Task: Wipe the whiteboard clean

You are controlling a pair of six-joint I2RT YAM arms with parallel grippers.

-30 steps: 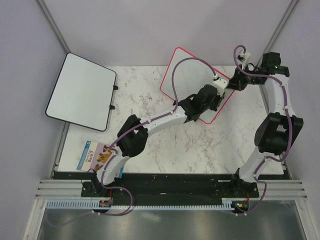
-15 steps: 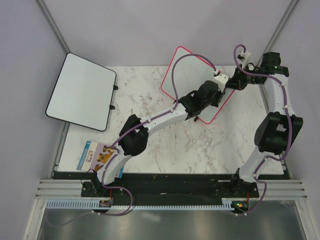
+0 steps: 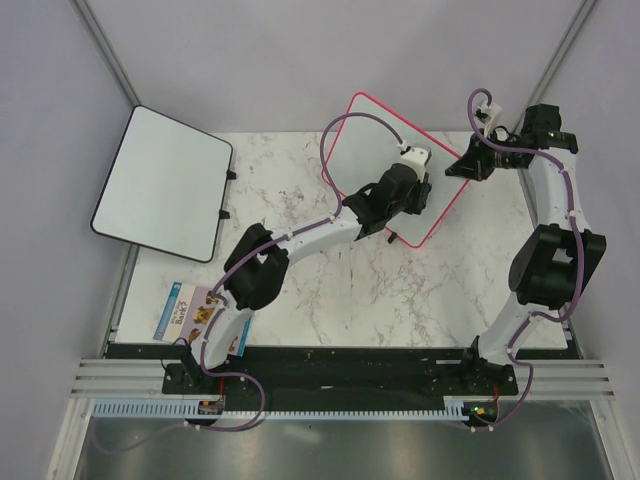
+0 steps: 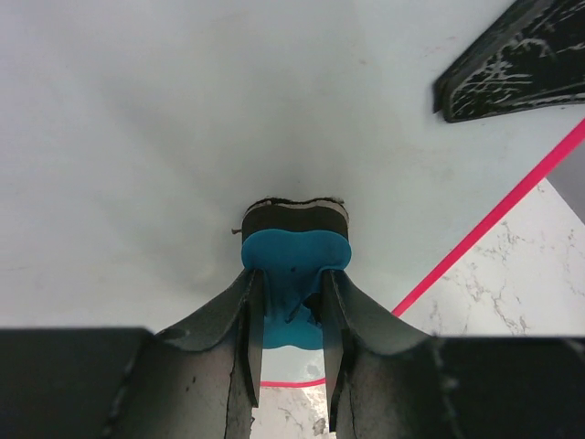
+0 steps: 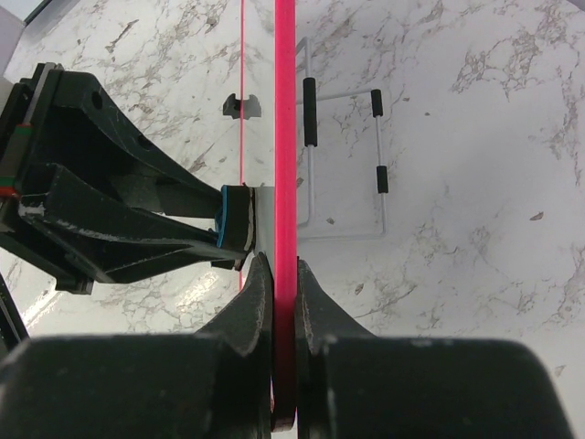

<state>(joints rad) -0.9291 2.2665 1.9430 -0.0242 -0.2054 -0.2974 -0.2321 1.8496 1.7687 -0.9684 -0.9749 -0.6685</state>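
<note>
The whiteboard (image 3: 372, 140), white with a pink frame, stands tilted at the back of the table. My right gripper (image 3: 462, 166) is shut on its right frame edge (image 5: 285, 183), one finger on each side. My left gripper (image 3: 412, 196) is shut on a blue eraser (image 4: 294, 265) and presses its dark felt against the white face (image 4: 164, 137), near the board's lower right edge. No scribbles show on the board.
A second white board with a black frame (image 3: 162, 183) lies at the back left, overhanging the table. A picture card (image 3: 187, 312) lies at the near left. A wire stand (image 5: 345, 155) rests on the marble behind the whiteboard.
My left gripper with the eraser has slid left and slightly up across the whiteboard, away from my right gripper. The right gripper has kept its hold on the frame.
</note>
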